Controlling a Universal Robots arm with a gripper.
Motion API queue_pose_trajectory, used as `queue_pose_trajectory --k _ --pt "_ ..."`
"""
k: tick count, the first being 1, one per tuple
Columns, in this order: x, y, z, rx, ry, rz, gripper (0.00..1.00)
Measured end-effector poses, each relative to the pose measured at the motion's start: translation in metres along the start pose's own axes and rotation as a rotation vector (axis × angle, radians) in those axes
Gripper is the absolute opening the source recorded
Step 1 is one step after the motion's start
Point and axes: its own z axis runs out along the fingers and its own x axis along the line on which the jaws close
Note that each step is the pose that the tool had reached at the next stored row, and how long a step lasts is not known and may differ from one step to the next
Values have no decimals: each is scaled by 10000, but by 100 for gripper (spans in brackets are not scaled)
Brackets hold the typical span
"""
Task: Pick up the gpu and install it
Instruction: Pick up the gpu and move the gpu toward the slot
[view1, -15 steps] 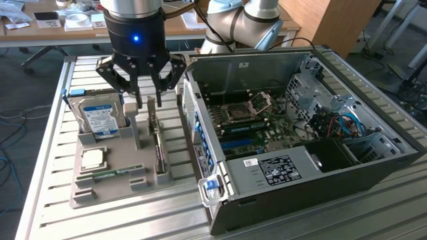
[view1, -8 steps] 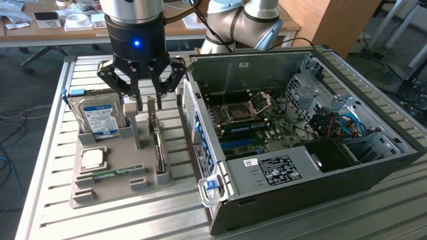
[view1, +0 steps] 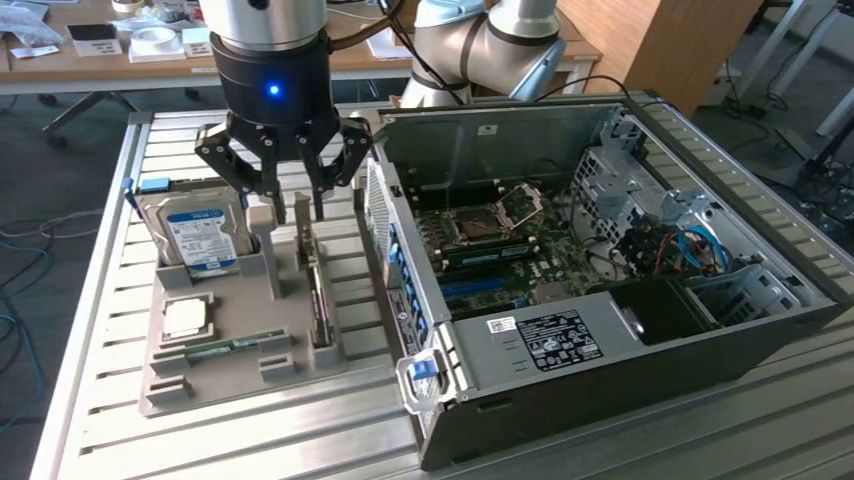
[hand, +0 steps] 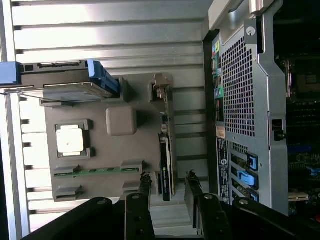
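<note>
Slatted metal desk (view1: 100, 330) fills my feed, with office clutter beyond it. On the exterior view's left sits a grey tray (view1: 220, 395), and on the exterior view's right an open PC case (view1: 601, 300). The gpu (view1: 319, 300) stands on edge in the tray slot nearest the case, its long axis running far to near beside the case's vented wall. My hand (view1: 284, 195) hangs above the card's far part, fingers partly open and holding nothing. In the wrist view the hand (hand: 167, 187) straddles the gpu (hand: 166, 160), one finger on each side of its thin edge. I judge the card lies straight below, untouched. A hard drive (view1: 200, 235) stands near, further toward the exterior view's left.
</note>
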Motion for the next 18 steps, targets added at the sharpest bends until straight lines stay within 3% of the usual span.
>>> queue_pose_trajectory --k 18 --pt "1 -2 45 -2 -2 0 41"
